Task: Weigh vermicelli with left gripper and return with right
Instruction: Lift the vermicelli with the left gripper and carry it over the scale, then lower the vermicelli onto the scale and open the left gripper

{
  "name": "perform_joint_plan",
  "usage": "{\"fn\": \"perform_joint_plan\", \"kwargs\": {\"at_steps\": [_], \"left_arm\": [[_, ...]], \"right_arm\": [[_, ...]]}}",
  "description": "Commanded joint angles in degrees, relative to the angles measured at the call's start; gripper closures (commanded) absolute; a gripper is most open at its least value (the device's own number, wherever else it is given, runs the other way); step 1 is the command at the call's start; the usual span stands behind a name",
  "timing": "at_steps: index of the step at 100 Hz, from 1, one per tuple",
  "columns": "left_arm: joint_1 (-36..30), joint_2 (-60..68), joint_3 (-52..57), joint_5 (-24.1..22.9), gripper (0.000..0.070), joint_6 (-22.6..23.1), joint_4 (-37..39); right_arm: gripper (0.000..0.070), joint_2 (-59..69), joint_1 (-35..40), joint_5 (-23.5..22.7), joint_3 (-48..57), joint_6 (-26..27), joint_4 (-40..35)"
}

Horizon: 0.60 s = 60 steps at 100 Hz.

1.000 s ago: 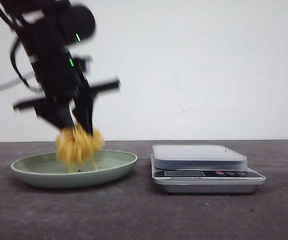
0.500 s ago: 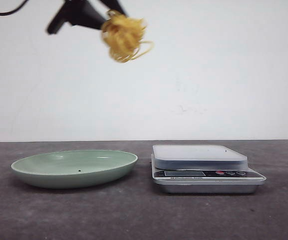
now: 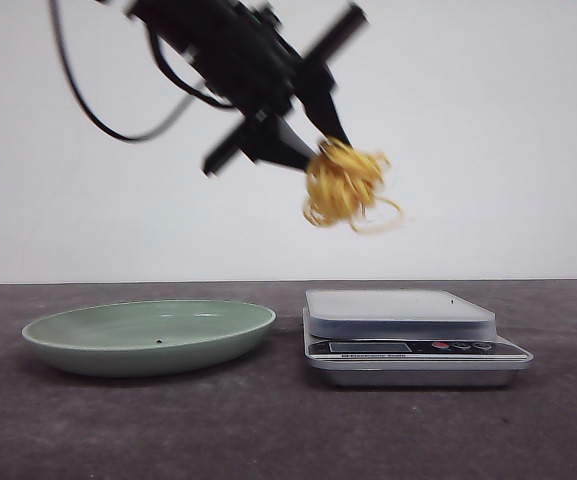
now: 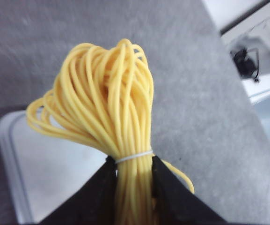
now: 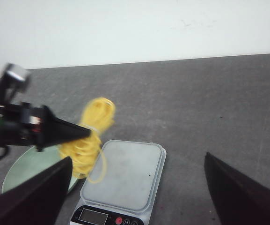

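A yellow bundle of vermicelli, tied with a thin white band, hangs in the air above the left part of the grey kitchen scale. My left gripper is shut on the bundle's tied end, and the loops fan out beyond the black fingers. In the right wrist view the vermicelli hovers by the scale's far-left corner. My right gripper is open, high above the scale, its fingers wide apart and holding nothing.
A shallow green plate lies empty on the dark table to the left of the scale, with a small speck in it. The scale's display and buttons face the front. A white wall stands behind.
The left gripper lifted the vermicelli out of the green plate, swung it high, and has now carried it right and down to above the scale.
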Motion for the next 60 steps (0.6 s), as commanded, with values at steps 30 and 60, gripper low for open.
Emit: {"fn": "perform_joint_plan", "kwargs": {"at_steps": [30,60], "left_arm": [[-1.6,8.7,6.8,0.6,0.0696,0.7,-6.7],[-1.7,9.3,6.8,3.6,0.0498,1.6,-7.1]], "right_arm": [[0.0141,0.2,0.2,-0.2,1.1,-0.6,0.4],[0.0141,0.2,0.2,-0.2,1.1,-0.5,0.5]]}}
